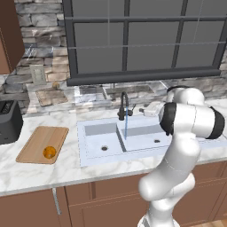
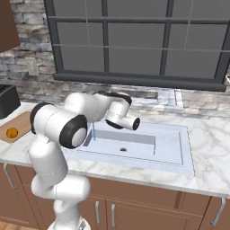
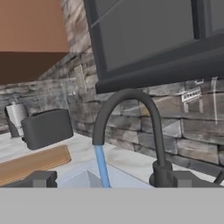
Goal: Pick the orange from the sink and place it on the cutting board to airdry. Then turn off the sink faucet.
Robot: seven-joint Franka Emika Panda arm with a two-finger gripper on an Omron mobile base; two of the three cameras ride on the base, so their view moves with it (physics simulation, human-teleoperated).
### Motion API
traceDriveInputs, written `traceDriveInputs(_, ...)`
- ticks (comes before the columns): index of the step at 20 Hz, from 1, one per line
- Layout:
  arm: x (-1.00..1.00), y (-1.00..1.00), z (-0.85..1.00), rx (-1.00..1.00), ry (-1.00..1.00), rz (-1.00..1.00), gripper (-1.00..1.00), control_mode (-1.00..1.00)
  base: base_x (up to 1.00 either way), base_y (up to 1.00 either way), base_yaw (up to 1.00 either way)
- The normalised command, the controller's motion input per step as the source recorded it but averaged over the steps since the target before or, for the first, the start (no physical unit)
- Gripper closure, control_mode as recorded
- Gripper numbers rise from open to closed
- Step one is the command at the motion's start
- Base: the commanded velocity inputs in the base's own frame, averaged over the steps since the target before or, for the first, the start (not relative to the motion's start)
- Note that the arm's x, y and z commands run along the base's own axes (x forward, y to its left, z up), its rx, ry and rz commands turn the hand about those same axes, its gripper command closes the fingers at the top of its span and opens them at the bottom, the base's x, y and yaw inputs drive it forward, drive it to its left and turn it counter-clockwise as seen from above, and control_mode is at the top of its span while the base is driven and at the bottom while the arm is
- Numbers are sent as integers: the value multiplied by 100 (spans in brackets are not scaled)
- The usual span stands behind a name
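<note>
One of two task stages reads as complete: the orange rests on the cutting board, near its front edge, left of the sink, where it can air-dry clear of the water. The remaining stage is the shutoff. Water runs from the sink faucet into the basin. My arm is raised over the sink's right side, so my hand camera sees the gooseneck side-on, with the toaster beyond it. My claw holds nothing; its fingertips stand spread well apart. I judge the next move requires locating the lever beside the base.
</note>
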Motion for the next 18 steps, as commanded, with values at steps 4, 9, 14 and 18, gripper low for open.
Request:
traceDriveInputs(4, 21, -13, -17, 0, 0, 2, -100, -100, 0, 0, 0)
traceDriveInputs(9, 23, -6, -21, 0, 0, 4, -100, -100, 0, 0, 0)
traceDriveInputs(14, 28, -1, -20, 0, 0, 6, -100, -100, 0, 0, 0)
traceDriveInputs(18, 33, 0, -13, 0, 0, 5, -100, -100, 0, 0, 0)
